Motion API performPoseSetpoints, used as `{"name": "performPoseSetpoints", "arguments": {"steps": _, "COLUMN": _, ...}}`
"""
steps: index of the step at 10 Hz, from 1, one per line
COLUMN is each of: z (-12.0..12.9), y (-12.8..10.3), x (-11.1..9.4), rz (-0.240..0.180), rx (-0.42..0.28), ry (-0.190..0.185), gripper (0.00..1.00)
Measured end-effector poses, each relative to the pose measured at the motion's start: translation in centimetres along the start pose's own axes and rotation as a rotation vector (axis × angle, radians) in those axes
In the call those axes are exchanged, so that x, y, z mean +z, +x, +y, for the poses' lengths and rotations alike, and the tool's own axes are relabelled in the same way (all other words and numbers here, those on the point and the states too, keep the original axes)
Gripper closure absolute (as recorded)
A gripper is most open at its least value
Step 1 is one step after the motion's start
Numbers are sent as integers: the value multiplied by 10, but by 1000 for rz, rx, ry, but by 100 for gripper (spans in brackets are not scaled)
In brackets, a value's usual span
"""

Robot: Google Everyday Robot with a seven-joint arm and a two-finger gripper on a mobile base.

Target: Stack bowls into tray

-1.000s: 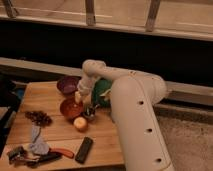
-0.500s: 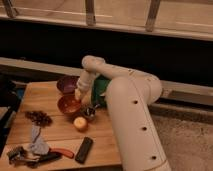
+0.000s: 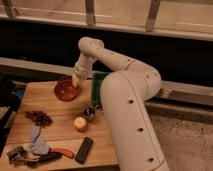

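Gripper (image 3: 77,80) is clamping shut on the right rim of the orange-red bowl (image 3: 66,90), upper left of centre, over the far side of the wooden table (image 3: 55,132). Rim pinch is making sense: bowl is looking too wide to span, and gripping one edge is keeping it level for nesting. Purple bowl isn't showing; possibly hiding underneath, can't tell. Green tray (image 3: 98,82) is sitting just right of the bowl, mostly covered by the arm, so the carry is looking short. Arm is rising from lower right, forearm running up-left to the wrist near top centre, then folding down so the gripper is pointing down at the rim. Small metal cup (image 3: 89,114) and yellow fruit (image 3: 80,123) are lying nearer the camera, apart from the bowl.
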Motion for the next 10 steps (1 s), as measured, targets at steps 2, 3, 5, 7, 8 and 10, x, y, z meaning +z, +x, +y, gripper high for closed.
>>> {"name": "performPoseSetpoints", "arguments": {"steps": 2, "z": -2, "y": -15, "x": -13, "rz": -113, "rx": 55, "ry": 32, "gripper": 100}}
{"name": "performPoseSetpoints", "arguments": {"steps": 3, "z": -7, "y": -22, "x": -15, "rz": -179, "rx": 96, "ry": 46, "gripper": 100}}
{"name": "performPoseSetpoints", "arguments": {"steps": 5, "z": -9, "y": -49, "x": 0, "rz": -265, "rx": 158, "ry": 58, "gripper": 100}}
{"name": "performPoseSetpoints", "arguments": {"steps": 7, "z": -6, "y": -67, "x": 8, "rz": -283, "rx": 182, "ry": 48, "gripper": 100}}
{"name": "performPoseSetpoints", "arguments": {"steps": 8, "z": -7, "y": -66, "x": 7, "rz": -284, "rx": 185, "ry": 49, "gripper": 100}}
{"name": "performPoseSetpoints", "arguments": {"steps": 10, "z": -7, "y": -66, "x": 7, "rz": -283, "rx": 184, "ry": 50, "gripper": 100}}
